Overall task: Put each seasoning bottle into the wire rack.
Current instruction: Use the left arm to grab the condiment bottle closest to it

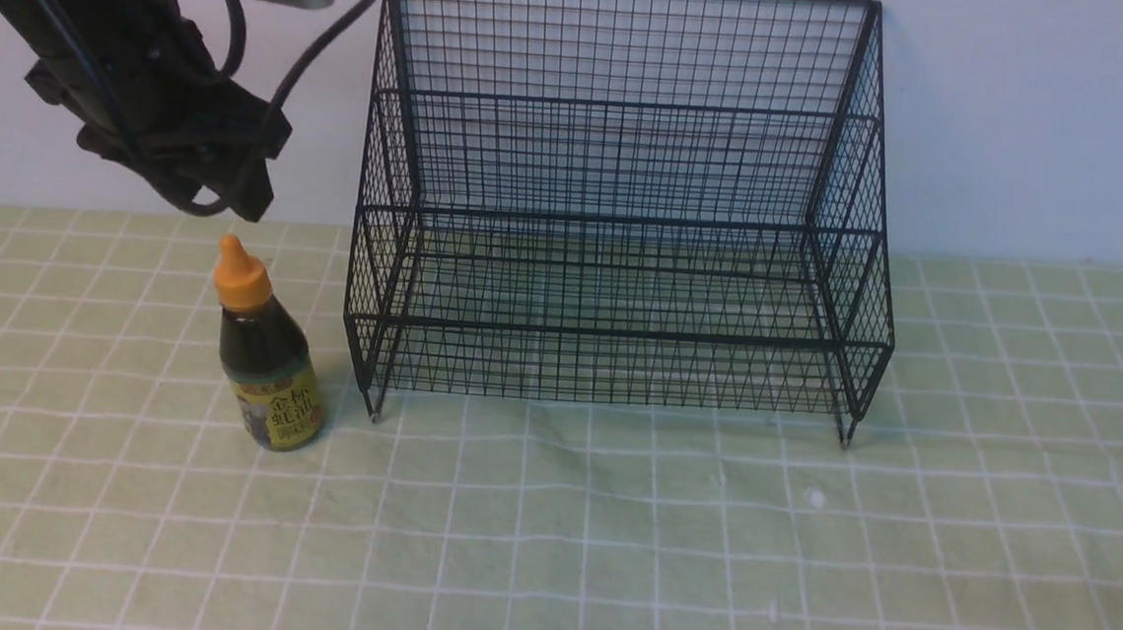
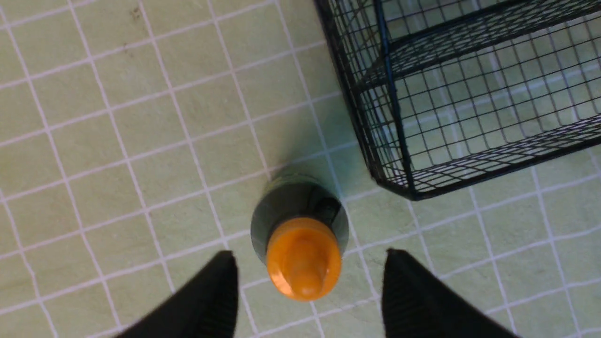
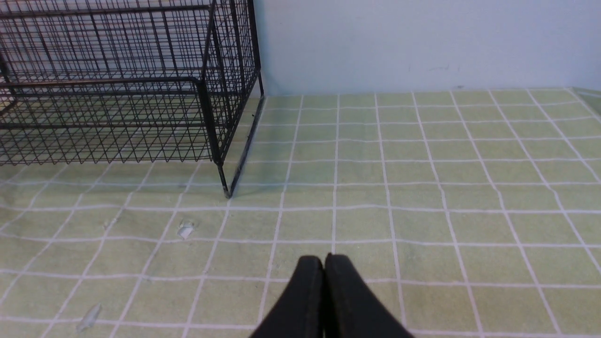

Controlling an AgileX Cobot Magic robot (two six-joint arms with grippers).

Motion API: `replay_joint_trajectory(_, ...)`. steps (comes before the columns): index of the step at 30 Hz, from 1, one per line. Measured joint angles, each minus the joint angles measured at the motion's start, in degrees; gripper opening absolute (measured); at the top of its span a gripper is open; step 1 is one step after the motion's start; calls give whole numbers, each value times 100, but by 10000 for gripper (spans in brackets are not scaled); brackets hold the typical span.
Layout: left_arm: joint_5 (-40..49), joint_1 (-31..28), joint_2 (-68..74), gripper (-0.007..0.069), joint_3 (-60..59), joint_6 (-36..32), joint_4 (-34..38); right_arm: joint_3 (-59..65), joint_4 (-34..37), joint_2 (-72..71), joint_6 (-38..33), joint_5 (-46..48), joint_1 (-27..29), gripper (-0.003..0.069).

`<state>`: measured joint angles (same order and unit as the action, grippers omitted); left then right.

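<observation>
The seasoning bottle (image 1: 267, 359) stands upright on the green checked cloth, just left of the wire rack (image 1: 619, 200). It has dark liquid, an orange pointed cap and a yellow-green label. My left gripper (image 1: 234, 198) hangs just above its cap. In the left wrist view the gripper (image 2: 307, 256) is open, its two black fingers (image 2: 211, 295) apart on either side of the orange cap (image 2: 303, 263), not touching it. The rack's corner (image 2: 408, 155) lies close beside the bottle. My right gripper (image 3: 324, 260) is shut and empty, low over the cloth right of the rack (image 3: 141, 94).
The rack's two tiers hold nothing. A pale wall stands right behind the rack. Small pale specks (image 3: 185, 230) lie on the cloth in front of the rack. The right arm does not show in the front view.
</observation>
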<state>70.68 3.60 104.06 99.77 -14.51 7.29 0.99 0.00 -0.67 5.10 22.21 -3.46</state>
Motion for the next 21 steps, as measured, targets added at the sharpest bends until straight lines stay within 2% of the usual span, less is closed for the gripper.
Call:
replay_joint_trajectory(1, 0, 0, 113, 488, 0, 0, 0, 0, 0, 0, 0, 0, 0, -14)
replay_joint_trajectory(3, 0, 0, 268, 532, 0, 0, 0, 0, 0, 0, 0, 0, 0, -14)
replay_joint_trajectory(9, 0, 29, 695, 557, 0, 15, -6, 0, 0, 0, 0, 0, 0, -14)
replay_joint_trajectory(11, -6, 36, 752, 540, 0, 28, -36, 0, 0, 0, 0, 0, 0, -14)
replay_joint_trajectory(13, -6, 48, 806, 492, 0, 79, -139, 0, 0, 0, 0, 0, 0, -14)
replay_joint_trajectory(15, -6, 53, 827, 424, 0, 199, -237, 0, 0, 0, 0, 0, 0, -14)
replay_joint_trajectory(18, -11, 59, 827, 272, 0, 428, -272, 0, 0, 0, 0, 0, 0, -14)
replay_joint_trajectory(21, -23, 59, 827, 277, 0, 589, -283, 0, 0, 0, 0, 0, 0, -14)
